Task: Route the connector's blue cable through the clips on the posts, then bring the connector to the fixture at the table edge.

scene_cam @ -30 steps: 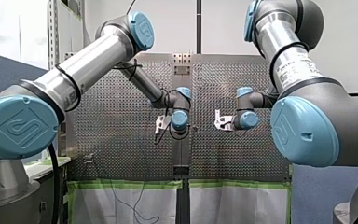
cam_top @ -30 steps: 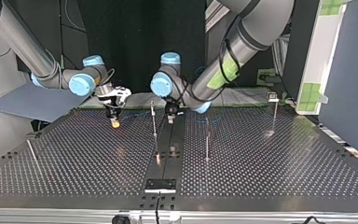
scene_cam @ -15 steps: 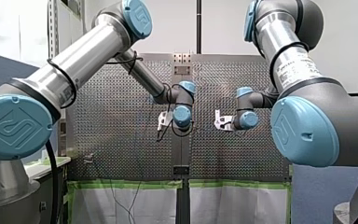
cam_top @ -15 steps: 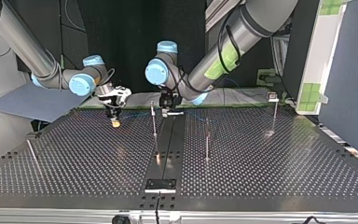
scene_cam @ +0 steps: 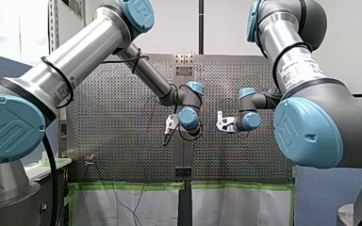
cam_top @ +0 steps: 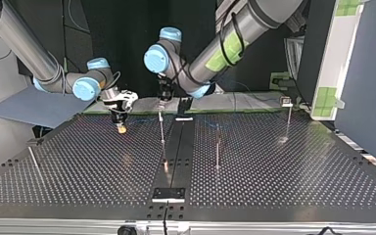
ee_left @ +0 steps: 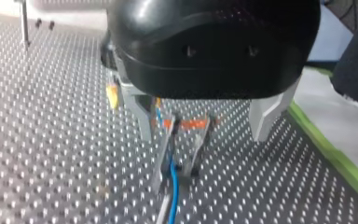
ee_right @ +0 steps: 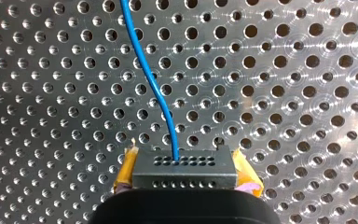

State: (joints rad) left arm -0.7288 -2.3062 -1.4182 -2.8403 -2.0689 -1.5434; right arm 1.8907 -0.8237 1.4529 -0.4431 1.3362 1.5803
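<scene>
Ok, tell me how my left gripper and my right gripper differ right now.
My left gripper is open, with a clip between its fingers. My right gripper is shut on the black connector.
My left gripper's fingers are bare metal, while my right gripper's fingers carry yellow pads.
Shared: the blue cable shows at both.
</scene>
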